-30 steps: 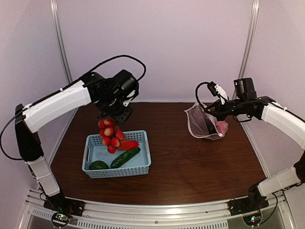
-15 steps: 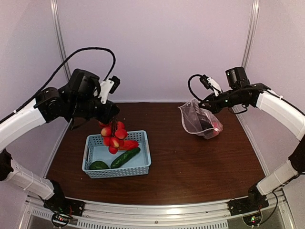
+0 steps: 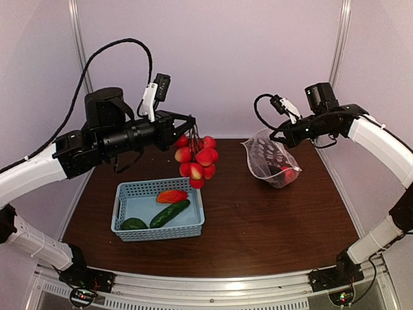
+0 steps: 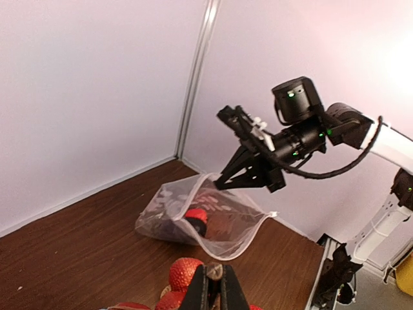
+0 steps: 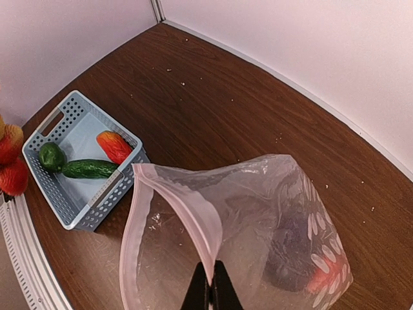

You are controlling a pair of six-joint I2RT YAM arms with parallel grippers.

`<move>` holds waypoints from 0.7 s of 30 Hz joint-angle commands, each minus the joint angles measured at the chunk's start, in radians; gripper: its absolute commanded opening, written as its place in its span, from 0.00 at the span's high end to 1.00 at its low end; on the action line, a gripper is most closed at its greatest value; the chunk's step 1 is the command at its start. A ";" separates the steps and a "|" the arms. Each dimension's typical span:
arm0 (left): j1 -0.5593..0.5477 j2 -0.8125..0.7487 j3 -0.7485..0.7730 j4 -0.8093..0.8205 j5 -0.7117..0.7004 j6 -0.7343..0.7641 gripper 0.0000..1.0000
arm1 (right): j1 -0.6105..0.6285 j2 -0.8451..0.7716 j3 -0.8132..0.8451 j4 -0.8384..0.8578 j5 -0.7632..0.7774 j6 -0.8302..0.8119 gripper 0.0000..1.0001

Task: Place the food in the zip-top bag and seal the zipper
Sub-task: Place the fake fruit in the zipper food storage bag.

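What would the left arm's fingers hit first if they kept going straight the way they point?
Probably the zip-top bag, which the right fingers hold up: it lies straight ahead of the left fingers and their cherry tomatoes, mouth facing them. The gap between looks free, though depth is unclear.

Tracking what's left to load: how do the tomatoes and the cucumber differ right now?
The tomatoes hang in the air from the shut left gripper; the cucumber lies in the basket. The tomatoes are a red cluster of round pieces; the cucumber is one long green piece. Both are outside the bag.
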 commanded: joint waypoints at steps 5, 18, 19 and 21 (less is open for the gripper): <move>-0.073 0.145 -0.013 0.584 0.127 -0.029 1.00 | 0.011 0.047 0.099 -0.037 -0.059 0.070 1.00; -0.087 0.422 -0.014 1.085 0.078 -0.148 1.00 | 0.011 0.057 0.150 -0.074 -0.147 0.140 1.00; -0.087 0.444 -0.010 1.111 0.061 -0.147 1.00 | 0.011 0.053 0.145 -0.070 -0.152 0.143 1.00; -0.087 0.493 0.007 1.149 0.030 -0.134 1.00 | 0.011 0.045 0.136 -0.067 -0.165 0.153 1.00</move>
